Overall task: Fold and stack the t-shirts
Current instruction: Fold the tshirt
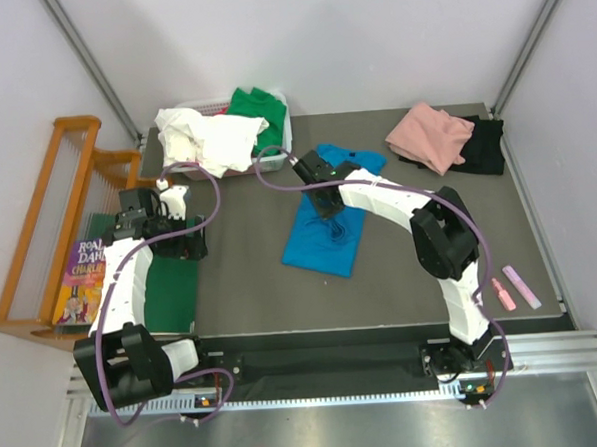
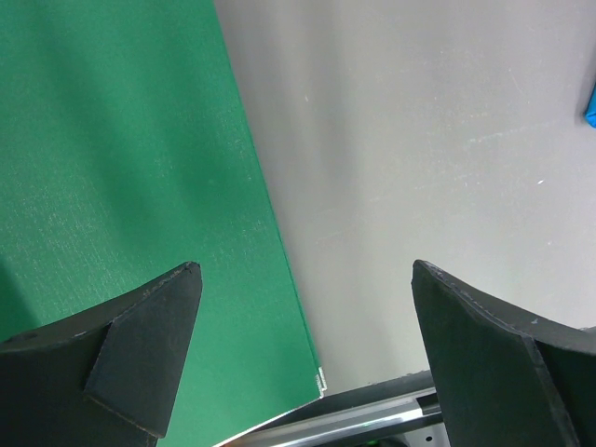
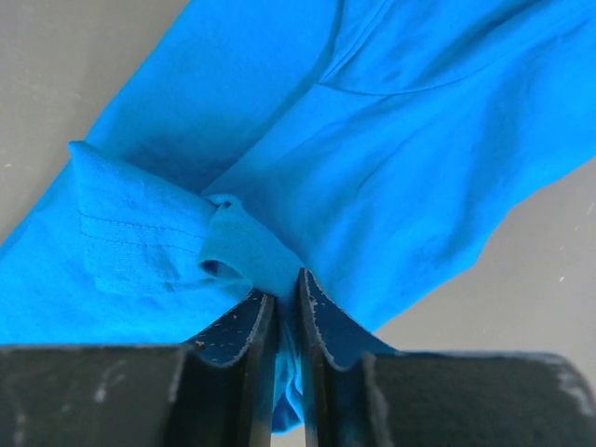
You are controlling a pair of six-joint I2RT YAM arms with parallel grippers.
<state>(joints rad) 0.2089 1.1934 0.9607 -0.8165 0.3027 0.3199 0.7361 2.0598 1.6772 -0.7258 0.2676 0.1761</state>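
The bright blue t-shirt point(image 1: 327, 232) lies partly folded in the middle of the grey table. My right gripper point(image 1: 324, 198) is over its far half and is shut on a bunched fold of the blue cloth point(image 3: 186, 233); in the right wrist view the gripper point(image 3: 287, 298) has cloth pinched between its jaws. My left gripper point(image 1: 186, 241) is open and empty, over the right edge of the green board point(image 2: 121, 186); its jaws stand wide apart in the left wrist view point(image 2: 307, 345). A white tee point(image 1: 209, 138) and a green tee point(image 1: 257, 105) lie in a basket. A pink tee point(image 1: 429, 137) lies partly on a black tee point(image 1: 487, 146) at the far right.
The flat dark green board point(image 1: 170, 290) lies at the table's left near corner. A wooden rack point(image 1: 48, 217) and a book point(image 1: 81, 280) stand off the table's left edge. Two small pink items point(image 1: 512, 287) lie at the right edge. The basket's rim point(image 1: 286, 134) is at the far left.
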